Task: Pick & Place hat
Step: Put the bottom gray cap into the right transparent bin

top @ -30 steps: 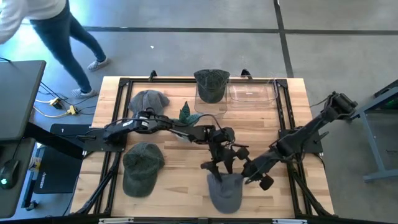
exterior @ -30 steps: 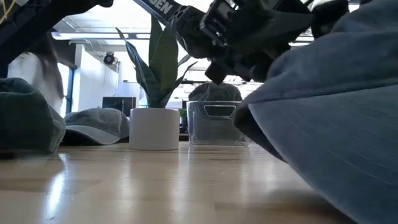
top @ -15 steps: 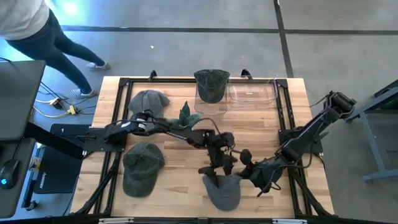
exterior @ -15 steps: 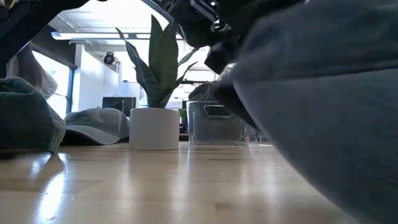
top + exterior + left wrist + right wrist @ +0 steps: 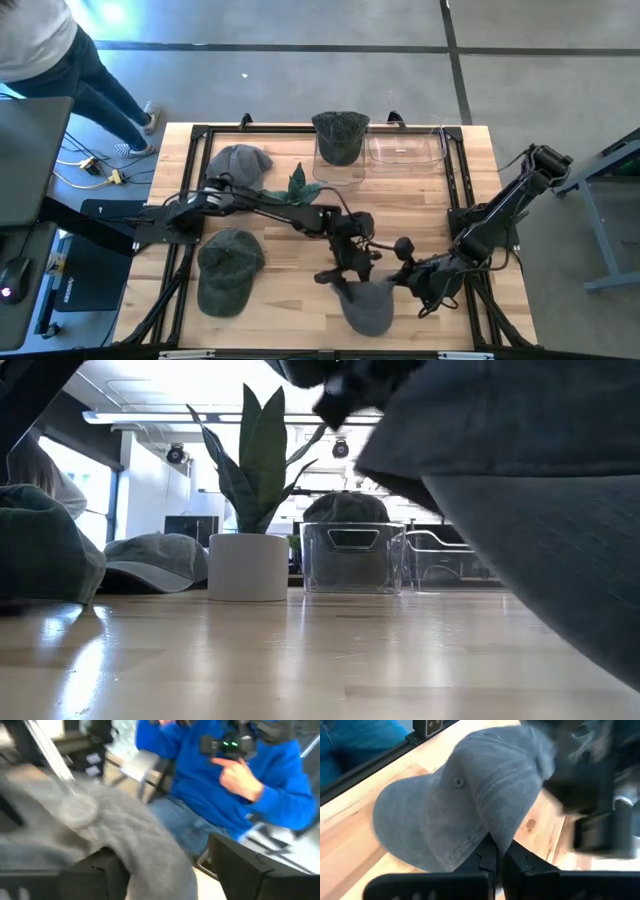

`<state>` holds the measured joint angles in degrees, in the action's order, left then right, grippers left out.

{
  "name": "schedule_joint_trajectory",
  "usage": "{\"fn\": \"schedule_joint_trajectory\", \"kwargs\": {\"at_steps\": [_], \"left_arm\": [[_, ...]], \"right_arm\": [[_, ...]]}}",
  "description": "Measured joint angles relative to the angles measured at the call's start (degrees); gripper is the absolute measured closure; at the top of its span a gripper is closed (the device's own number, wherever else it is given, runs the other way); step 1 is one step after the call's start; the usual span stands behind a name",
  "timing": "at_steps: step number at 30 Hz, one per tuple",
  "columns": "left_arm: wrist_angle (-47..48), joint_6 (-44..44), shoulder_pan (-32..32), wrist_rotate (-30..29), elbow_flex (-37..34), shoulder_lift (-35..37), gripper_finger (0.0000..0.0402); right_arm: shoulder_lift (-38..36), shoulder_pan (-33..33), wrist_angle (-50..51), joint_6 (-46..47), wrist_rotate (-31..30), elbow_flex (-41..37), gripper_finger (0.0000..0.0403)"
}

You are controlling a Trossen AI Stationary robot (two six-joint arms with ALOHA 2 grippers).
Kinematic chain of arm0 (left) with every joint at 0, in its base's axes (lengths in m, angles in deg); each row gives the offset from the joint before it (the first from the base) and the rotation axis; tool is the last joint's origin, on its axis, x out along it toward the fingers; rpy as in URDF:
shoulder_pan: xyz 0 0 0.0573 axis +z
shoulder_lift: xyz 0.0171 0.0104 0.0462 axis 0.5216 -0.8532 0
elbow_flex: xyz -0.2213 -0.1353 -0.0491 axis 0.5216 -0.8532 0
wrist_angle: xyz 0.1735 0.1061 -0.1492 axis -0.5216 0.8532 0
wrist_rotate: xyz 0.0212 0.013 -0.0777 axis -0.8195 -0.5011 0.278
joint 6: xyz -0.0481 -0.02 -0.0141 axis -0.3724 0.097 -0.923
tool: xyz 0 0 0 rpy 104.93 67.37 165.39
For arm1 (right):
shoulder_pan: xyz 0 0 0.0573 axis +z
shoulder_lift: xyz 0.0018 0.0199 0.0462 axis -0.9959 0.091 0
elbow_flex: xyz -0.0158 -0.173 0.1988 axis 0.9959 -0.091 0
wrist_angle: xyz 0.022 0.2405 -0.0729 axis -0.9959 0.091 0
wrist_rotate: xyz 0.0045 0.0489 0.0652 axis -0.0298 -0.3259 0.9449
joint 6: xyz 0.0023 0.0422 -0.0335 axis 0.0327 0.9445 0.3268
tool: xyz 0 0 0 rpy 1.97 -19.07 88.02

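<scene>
Grey cap (image 5: pixel 367 306) at bottom centre of high view, near table's (image 5: pixel 420 200) front edge. R gripper (image 5: pixel 418 283) pinches cap's right edge, fingers closed on fabric. L gripper (image 5: pixel 345 272) is closing on upper-left edge. Cap spans between both; long axis runs toward bottom of frame.

The hat (image 5: pixel 367 306) pinched between the dark fingers of the right claw (image 5: pixel 499 854) is a faded blue-grey with paler stitched seams, and the left claw (image 5: pixel 352 262) just beside it is black like both arms. Farther from the claws lie a dark green hat (image 5: pixel 229 268) and a grey hat (image 5: pixel 237 161) on the pale, blond wooden bench (image 5: pixel 280 260) with its black frame. Beyond them a dark green hat (image 5: pixel 340 134) sits in a clear bin (image 5: pixel 338 160), beside a green-leaved plant (image 5: pixel 252 455) in a white pot (image 5: pixel 246 567), and a person (image 5: pixel 240 780) wears bright blue.
</scene>
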<state>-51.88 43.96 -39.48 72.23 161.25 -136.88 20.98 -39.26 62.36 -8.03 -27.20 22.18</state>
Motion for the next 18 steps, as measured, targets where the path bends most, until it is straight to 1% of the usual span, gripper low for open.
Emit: {"fn": "schedule_joint_trajectory", "kwargs": {"at_steps": [2,4,8,11,14,16,18], "left_arm": [[0.0,0.3,0.3,-3.4,0.3,0.7,0.0193],[3.4,-1.3,0.5,-6.8,-0.1,2.3,0.0214],[3.0,-5.0,0.9,-12.7,0.2,3.4,0.0253],[4.9,-8.4,1.0,-13.8,-0.1,3.7,0.0280],[5.1,-9.1,0.9,-14.8,0.2,4.5,0.0310],[7.1,-9.8,0.9,-16.0,0.1,5.0,0.0333],[9.1,-9.9,0.9,-17.0,-0.1,6.0,0.0358]], "right_arm": [[0.0,0.0,0.6,1.1,0.0,-0.1,0.0401],[0.0,0.0,0.5,2.0,0.0,-0.1,0.0400],[0.0,0.0,0.3,2.9,0.0,-0.1,0.0397],[0.0,-0.1,0.2,3.5,0.0,-0.1,0.0399],[0.0,-0.2,-0.4,5.1,-0.5,-0.1,0.0398],[0.0,-0.4,-0.7,8.1,-2.5,-0.1,0.0390],[0.0,-1.0,-0.8,10.4,-3.5,-0.1,0.0373]]}}
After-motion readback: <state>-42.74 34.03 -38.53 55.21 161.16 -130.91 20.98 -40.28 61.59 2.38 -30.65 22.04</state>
